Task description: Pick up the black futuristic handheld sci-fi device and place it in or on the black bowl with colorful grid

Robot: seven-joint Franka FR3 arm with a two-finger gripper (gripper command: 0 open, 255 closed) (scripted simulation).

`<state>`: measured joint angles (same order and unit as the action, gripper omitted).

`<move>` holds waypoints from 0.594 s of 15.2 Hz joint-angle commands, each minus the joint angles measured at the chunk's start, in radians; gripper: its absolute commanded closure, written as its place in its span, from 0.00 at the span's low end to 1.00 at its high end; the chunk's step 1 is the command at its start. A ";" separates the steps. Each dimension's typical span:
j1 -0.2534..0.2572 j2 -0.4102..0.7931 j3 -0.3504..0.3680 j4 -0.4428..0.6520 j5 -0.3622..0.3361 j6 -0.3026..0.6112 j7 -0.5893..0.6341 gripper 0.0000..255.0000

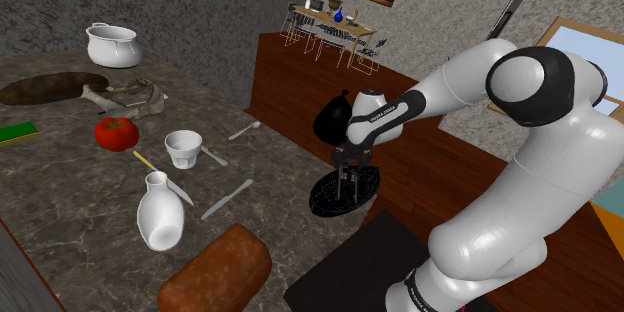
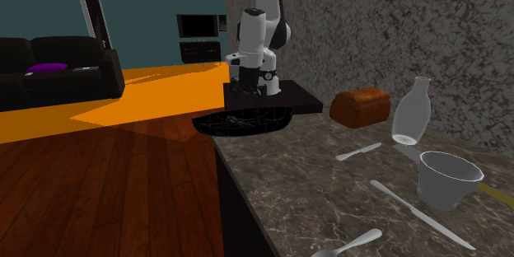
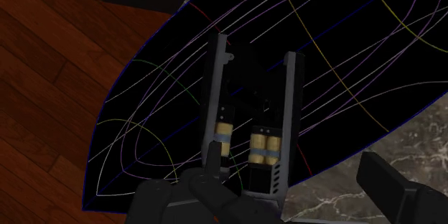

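A white two-handled pot [image 1: 110, 46] stands at the far left of the dark marbled table [image 1: 60, 200] in the shoulder view. A brown oval board [image 1: 45, 88] and a flat green piece [image 1: 15, 132] lie nearer the camera.

To their right are a red tomato [image 1: 117, 133], a white cup [image 1: 183, 148] and a white bottle [image 1: 160, 215]. A knife [image 1: 228, 198] and a spoon [image 1: 243, 131] lie just beyond them, and a brown loaf [image 1: 215, 270] rests at the near edge.

Further right, the black bowl [image 1: 325, 203], crossed by thin coloured grid lines, sits at the table's edge. Part of it hangs over the wooden floor [image 1: 420, 175], and it is just beside the black stand [image 1: 340, 280].

The black gripper [image 1: 350, 172] hangs straight down into the bowl from the white arm [image 1: 500, 160], which curves up from the stand at the lower right.

In the wrist view the black handheld device [image 3: 255, 115], with grey rails and small yellow cylinders, lies inside the bowl between the fingers [image 3: 398, 187]. The fingers stand apart. One is plainly clear of the device, and whether the other touches it cannot be told.

In the second exterior view the bowl is at the table's far corner beneath the gripper, with the loaf, bottle and cup off to the right.
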<state>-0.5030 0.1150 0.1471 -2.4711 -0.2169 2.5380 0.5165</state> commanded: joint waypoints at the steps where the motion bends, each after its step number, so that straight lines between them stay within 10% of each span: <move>1: 0.001 -0.053 0.010 0.011 0.031 -0.064 -0.021 0.00; 9: 0.003 -0.076 0.012 0.017 0.043 -0.091 -0.029 0.00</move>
<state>-0.5003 0.0397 0.1593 -2.4543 -0.1745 2.4478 0.4873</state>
